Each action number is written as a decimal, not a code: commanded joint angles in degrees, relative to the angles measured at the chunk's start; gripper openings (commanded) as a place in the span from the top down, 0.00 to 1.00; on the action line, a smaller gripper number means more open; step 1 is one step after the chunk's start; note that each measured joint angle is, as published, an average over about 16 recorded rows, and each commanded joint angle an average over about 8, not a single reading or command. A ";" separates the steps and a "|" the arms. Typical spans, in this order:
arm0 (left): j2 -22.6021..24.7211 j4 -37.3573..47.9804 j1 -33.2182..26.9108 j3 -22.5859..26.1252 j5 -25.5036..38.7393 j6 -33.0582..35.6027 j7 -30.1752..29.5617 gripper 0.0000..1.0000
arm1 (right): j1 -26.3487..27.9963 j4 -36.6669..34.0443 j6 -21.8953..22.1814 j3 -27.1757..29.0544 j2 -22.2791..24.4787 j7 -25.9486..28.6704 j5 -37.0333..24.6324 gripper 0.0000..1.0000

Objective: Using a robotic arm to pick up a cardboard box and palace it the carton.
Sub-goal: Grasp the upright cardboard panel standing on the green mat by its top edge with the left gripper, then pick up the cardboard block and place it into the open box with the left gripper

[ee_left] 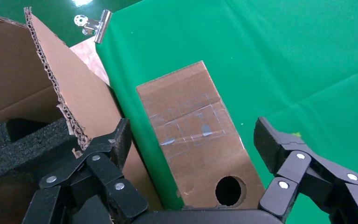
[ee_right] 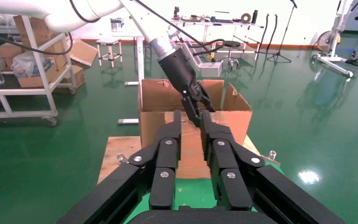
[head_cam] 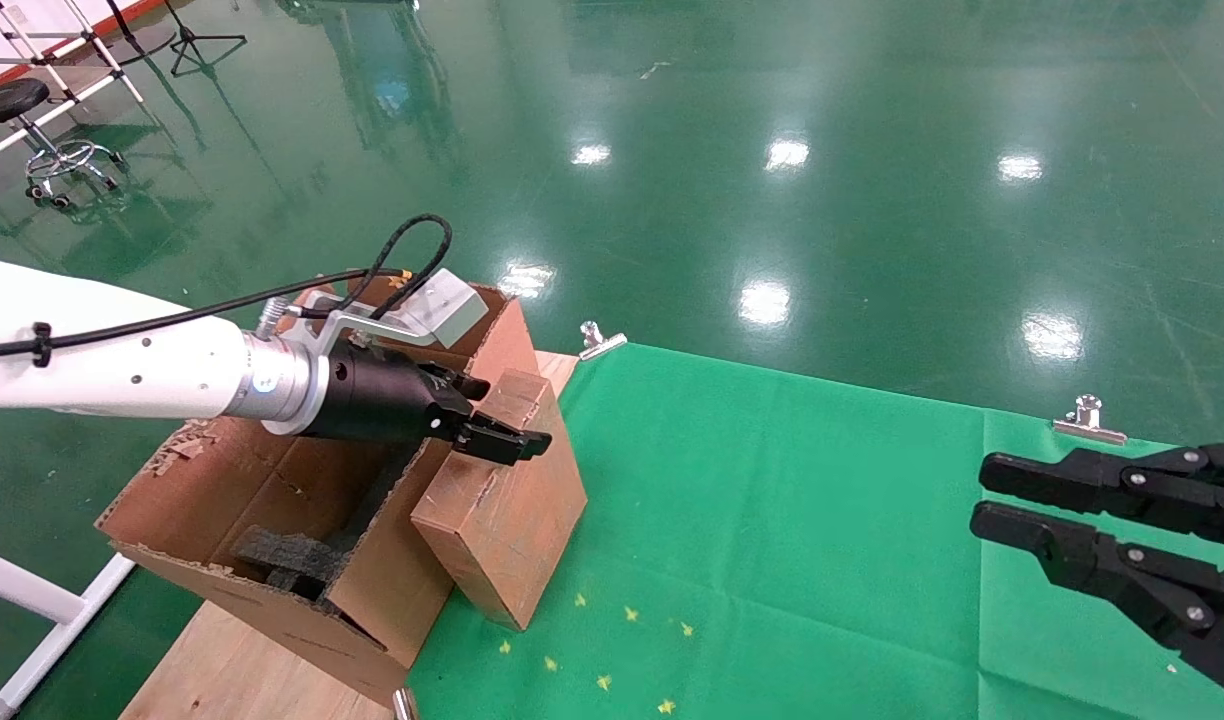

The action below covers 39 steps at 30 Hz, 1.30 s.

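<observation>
My left gripper (head_cam: 497, 425) hangs unclenched over the cardboard box (head_cam: 502, 500); one finger (ee_left: 103, 154) sits near the carton (head_cam: 272, 500) flap and could snag.

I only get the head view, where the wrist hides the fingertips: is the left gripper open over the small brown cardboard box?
Observer: Open; the left gripper straddles the small brown cardboard box, gripping nothing.
Operator: Anything on its top face?
Observer: A round hole at the gripper end, clear tape mid-face.
Operator: Carton side clearance?
Observer: Tight; one finger sits right beside the torn flap of the large corrugated carton.
</observation>
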 commanded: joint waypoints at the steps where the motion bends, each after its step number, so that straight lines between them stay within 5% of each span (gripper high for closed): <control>1: -0.02 0.00 0.01 -0.03 -0.08 0.00 -0.05 1.00 | 0.00 0.00 0.00 0.00 0.00 0.00 0.00 0.00; 25: -0.34 2.15 -1.99 -1.36 -2.27 0.22 2.70 1.00 | 0.00 0.00 0.00 0.00 0.00 0.00 0.00 0.00; 39: -4.29 14.68 -17.56 -9.62 -10.88 2.11 17.70 1.00 | 0.01 -0.01 0.00 -0.01 0.00 -0.01 0.01 0.00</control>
